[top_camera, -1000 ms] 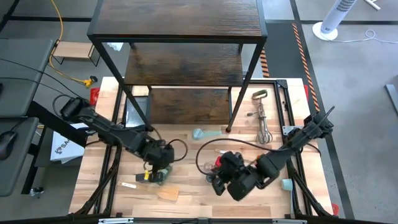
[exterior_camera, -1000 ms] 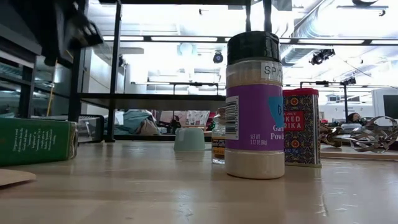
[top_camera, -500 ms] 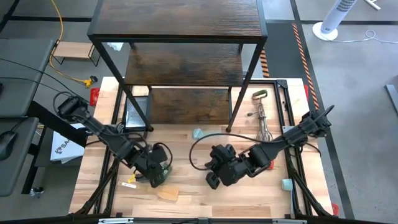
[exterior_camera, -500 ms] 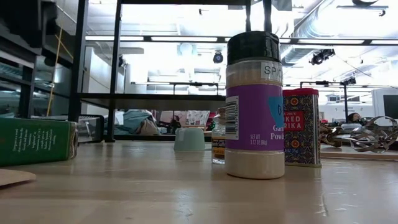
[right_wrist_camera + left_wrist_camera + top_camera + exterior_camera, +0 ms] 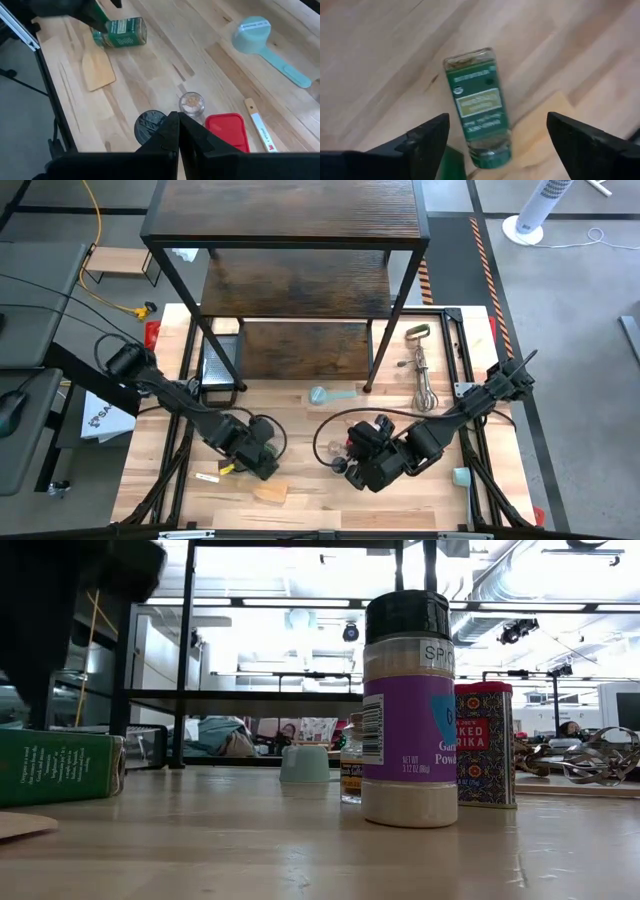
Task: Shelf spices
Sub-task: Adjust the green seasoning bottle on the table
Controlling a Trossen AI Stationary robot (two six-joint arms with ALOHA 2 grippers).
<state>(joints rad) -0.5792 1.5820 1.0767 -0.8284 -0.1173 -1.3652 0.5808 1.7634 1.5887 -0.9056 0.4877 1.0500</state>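
A green-labelled spice jar (image 5: 479,112) lies on its side on the table near the front left, also seen in the low view (image 5: 58,767). My left gripper (image 5: 497,120) hangs open over it, pointing down, one finger on each side and clear of it. My right gripper (image 5: 178,131) is shut and hovers above three upright spices: a dark-lidded jar (image 5: 408,710), a red tin (image 5: 485,745) and a tiny clear jar (image 5: 191,102). The dark wooden shelf (image 5: 290,220) stands at the table's far side.
A pale wooden spatula (image 5: 97,72) lies just near of the green jar. A teal measuring spoon (image 5: 252,35) lies in front of the shelf, and a hand whisk (image 5: 420,375) at the far right. A white labelled stick (image 5: 260,127) lies by the red tin.
My left gripper has opened wide, rolled about its own axis and come down a little over the lying green jar, which has stayed where it was. My right gripper has stayed shut and turned slightly above the standing jars.
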